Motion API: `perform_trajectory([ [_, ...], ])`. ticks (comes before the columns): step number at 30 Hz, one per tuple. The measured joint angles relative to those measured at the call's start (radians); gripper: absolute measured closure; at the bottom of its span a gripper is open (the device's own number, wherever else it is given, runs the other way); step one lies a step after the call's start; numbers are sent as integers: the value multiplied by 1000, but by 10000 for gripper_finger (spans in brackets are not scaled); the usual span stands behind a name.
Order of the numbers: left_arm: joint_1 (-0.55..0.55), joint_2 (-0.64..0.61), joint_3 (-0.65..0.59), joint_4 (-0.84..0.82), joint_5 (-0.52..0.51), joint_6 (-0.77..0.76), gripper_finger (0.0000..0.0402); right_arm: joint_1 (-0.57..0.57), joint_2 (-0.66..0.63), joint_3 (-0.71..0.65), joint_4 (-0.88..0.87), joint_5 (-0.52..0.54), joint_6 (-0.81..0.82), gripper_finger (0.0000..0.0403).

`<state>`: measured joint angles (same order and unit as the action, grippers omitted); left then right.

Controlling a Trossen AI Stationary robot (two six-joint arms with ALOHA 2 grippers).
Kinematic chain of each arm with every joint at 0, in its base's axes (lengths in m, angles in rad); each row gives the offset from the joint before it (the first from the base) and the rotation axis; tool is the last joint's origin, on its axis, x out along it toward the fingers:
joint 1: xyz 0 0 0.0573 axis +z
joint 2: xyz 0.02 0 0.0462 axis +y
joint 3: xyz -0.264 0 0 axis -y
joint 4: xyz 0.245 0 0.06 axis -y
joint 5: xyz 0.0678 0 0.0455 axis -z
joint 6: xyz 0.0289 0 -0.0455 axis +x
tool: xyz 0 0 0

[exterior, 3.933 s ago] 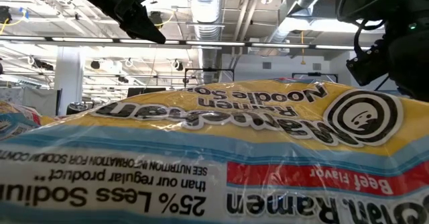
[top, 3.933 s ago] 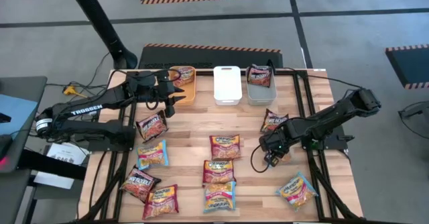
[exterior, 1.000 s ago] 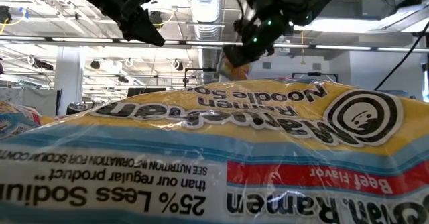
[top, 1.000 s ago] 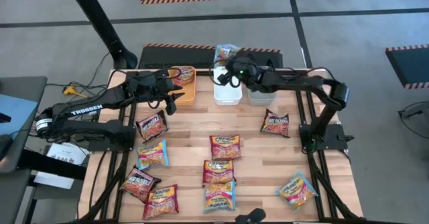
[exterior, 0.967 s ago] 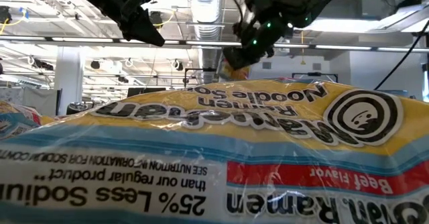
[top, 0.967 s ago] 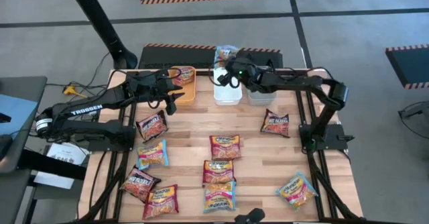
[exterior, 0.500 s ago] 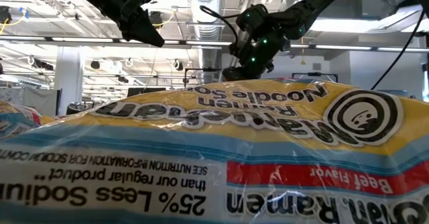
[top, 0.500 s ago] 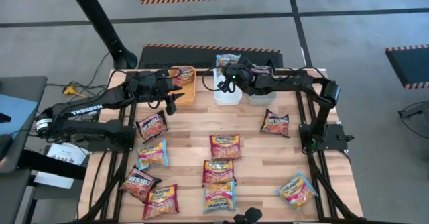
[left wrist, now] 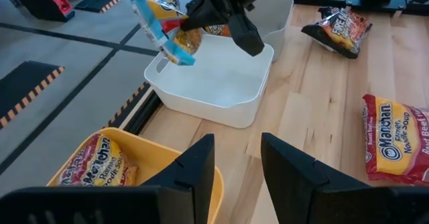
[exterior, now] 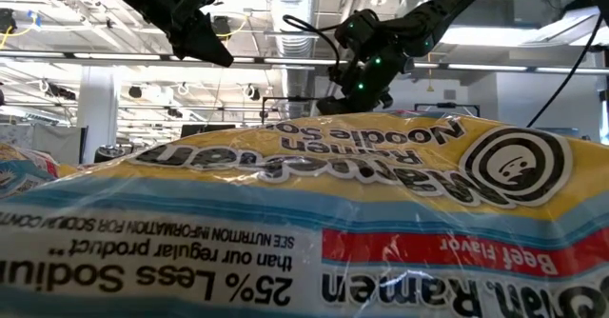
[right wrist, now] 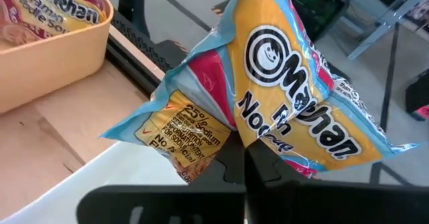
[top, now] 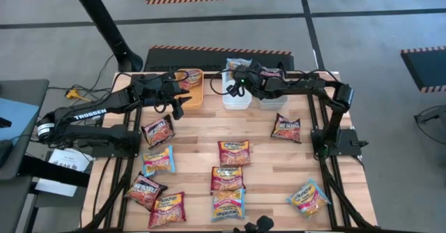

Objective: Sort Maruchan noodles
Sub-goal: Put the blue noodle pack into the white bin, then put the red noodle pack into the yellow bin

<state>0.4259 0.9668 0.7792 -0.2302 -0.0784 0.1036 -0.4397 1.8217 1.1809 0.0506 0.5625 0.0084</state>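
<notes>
My right gripper (top: 239, 74) is shut on a light-blue and yellow noodle packet (top: 237, 64) and holds it above the far edge of the white bin (top: 235, 97). The packet also shows in the right wrist view (right wrist: 268, 96) and in the left wrist view (left wrist: 167, 26). My left gripper (top: 178, 99) is open and empty (left wrist: 238, 160), high beside the orange bin (top: 189, 90), which holds an orange packet (left wrist: 90, 163). Several more packets lie flat on the table, among them an orange one (top: 233, 152) and a maroon one (top: 158, 130). My right gripper pinches the packet between its two fingers by one edge (right wrist: 247, 142). The fingers (left wrist: 231, 19) slant down from the table's right side. The packet stands out tilted beyond the fingertips, lifted clear above the white bin's far rim.
A grey bin (top: 270, 93) with a maroon packet (top: 270, 73) stands right of the white bin. Another maroon packet (top: 286, 127) lies near the right edge. A blue packet (exterior: 304, 223) right in front of the low camera blocks most of that view.
My right gripper has come up and a long way toward the table's far edge with the light-blue packet, over the white bin. The packet stays clear in the hold.
</notes>
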Motion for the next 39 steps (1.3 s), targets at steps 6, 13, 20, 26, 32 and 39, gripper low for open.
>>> perform_trajectory([
  [6, 0, 0, 0, -5, 0, 0, 288, -9, 0, 0, -12, -3, 11, 399],
  [13, 0, 0, 0, -22, 0, 0, 287, -29, 0, 0, -13, -11, 11, 379],
  [20, 0, 0, 0, -23, 0, 0, 287, -34, 0, 0, -13, -12, 11, 339],
  [26, 0, 0, 0, -23, 0, 7, 287, -34, 0, 0, -12, -19, 11, 335],
  [32, 0, 0, 0, -27, 0, 7, 287, -34, 0, 0, -12, -25, 11, 335],
  [39, 0, 0, 0, -27, 0, 7, 287, -22, -4, 0, -12, -138, 10, 334],
])
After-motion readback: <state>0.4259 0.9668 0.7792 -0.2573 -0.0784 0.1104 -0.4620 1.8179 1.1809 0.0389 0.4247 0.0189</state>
